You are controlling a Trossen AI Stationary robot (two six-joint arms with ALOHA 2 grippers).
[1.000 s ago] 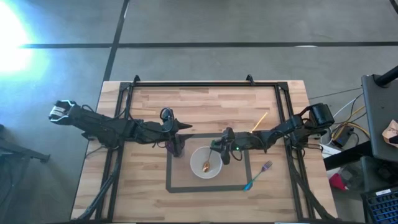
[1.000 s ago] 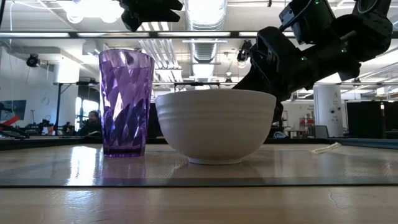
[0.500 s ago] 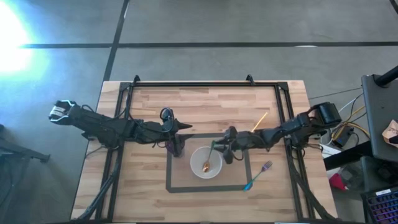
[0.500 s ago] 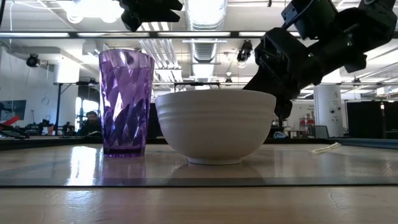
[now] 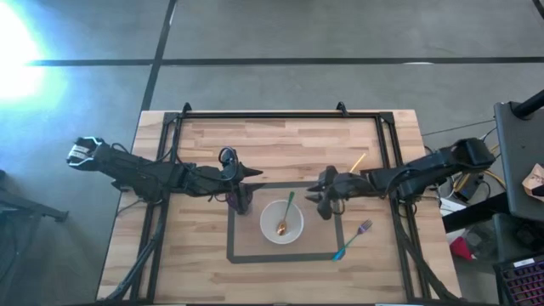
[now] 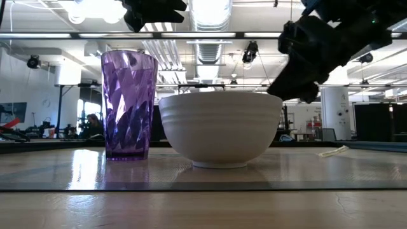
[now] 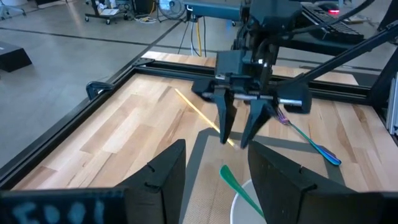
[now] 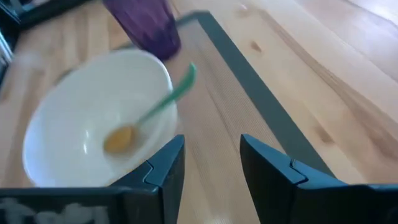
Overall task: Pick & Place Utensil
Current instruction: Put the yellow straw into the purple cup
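**Green-handled spoon in bowl**

Left gripper (image 5: 240,192) hangs centre-left over the purple cup (image 5: 238,201) — fingers spread, empty. Centre frame, the spoon (image 5: 285,214) rests in the white bowl (image 5: 281,222). Right gripper (image 5: 324,198) — just right of it, fingers apart, holding nothing.

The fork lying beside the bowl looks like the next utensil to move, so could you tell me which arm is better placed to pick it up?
Probably the right. Its open gripper hangs empty near the fork on that side, while the left gripper sits over the purple cup, with the bowl between.
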